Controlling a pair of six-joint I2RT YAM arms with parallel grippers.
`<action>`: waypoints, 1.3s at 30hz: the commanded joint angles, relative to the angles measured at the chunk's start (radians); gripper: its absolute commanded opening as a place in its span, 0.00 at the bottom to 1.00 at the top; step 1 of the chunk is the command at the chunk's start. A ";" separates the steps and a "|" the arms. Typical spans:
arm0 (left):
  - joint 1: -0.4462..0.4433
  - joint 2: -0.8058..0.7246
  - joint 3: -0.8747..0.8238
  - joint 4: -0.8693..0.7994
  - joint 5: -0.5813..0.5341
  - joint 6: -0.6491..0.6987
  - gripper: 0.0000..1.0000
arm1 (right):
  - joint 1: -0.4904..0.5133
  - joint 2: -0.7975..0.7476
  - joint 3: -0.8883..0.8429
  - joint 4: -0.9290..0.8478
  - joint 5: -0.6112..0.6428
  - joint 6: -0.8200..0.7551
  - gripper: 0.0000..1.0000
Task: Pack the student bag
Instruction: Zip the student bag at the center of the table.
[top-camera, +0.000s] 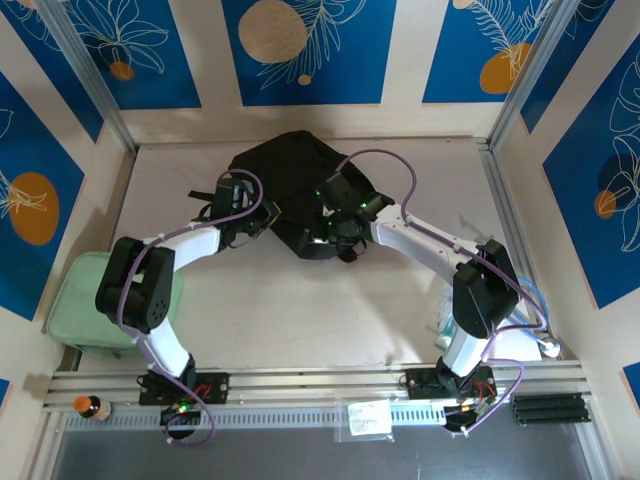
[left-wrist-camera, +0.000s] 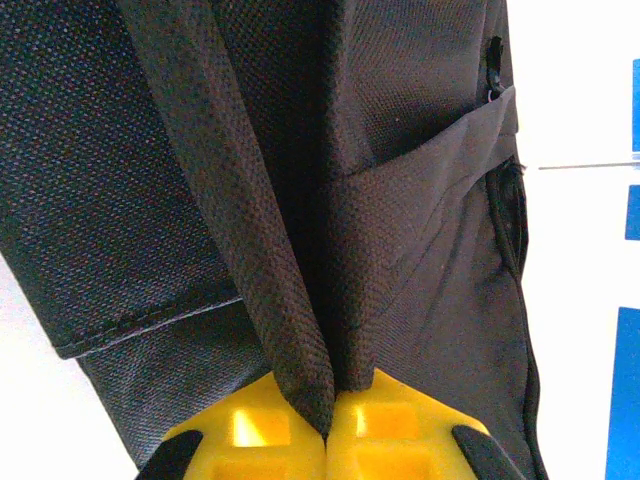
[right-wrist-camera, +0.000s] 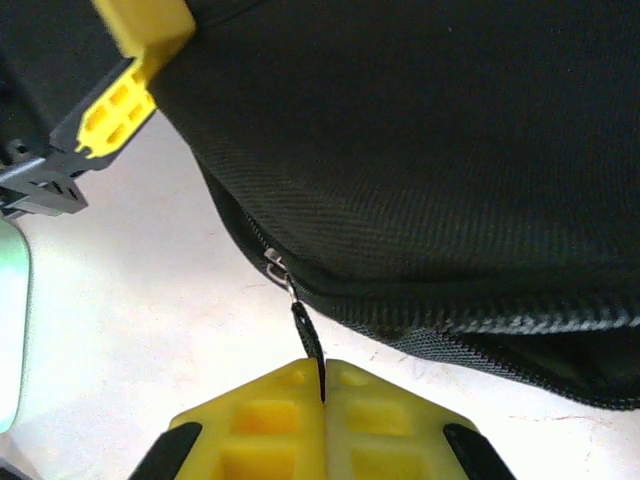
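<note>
The student bag (top-camera: 295, 185) lies on the table (top-camera: 320, 310) between the two grippers, with most of its black bulk beyond their fingertips, towards the back wall. In the overhead view the left gripper (top-camera: 252, 222) meets the bag's left edge and the right gripper (top-camera: 335, 238) sits at its near right edge, the two close together with the bag's lower corner between them.

Seen from the left wrist, the left gripper (left-wrist-camera: 328, 432) has its yellow pads pressed together on a fold of fabric (left-wrist-camera: 270, 250), a ridge of black weave that rises straight up from the fingertips. The bag (left-wrist-camera: 430, 230) spreads ahead of and to both sides of the pinch.

Seen from the right wrist, the right gripper (right-wrist-camera: 322, 388) is closed on the zip pull (right-wrist-camera: 308, 345), a thin dark tab standing up from between the pads. Just ahead of the fingertips the pull joins the metal zip slider (right-wrist-camera: 275, 266) on the bag's (right-wrist-camera: 450, 150) lower seam. Up and to the left of this gripper is a yellow finger (right-wrist-camera: 118, 112) of the left gripper. Far left of the fingertips lies the edge of the mint-green case (right-wrist-camera: 8, 330), which rests by the left arm's elbow (top-camera: 88, 300), well apart from both grippers.
</note>
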 joint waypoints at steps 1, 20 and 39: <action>0.031 0.037 0.033 -0.027 -0.106 0.046 0.00 | -0.018 -0.073 -0.040 -0.086 0.038 0.050 0.00; 0.071 0.018 0.050 -0.115 -0.143 0.172 0.00 | -0.087 -0.138 -0.116 -0.097 0.168 0.095 0.00; 0.121 -0.090 0.052 -0.277 -0.110 0.276 0.53 | -0.040 -0.002 -0.034 0.121 -0.263 -0.104 0.00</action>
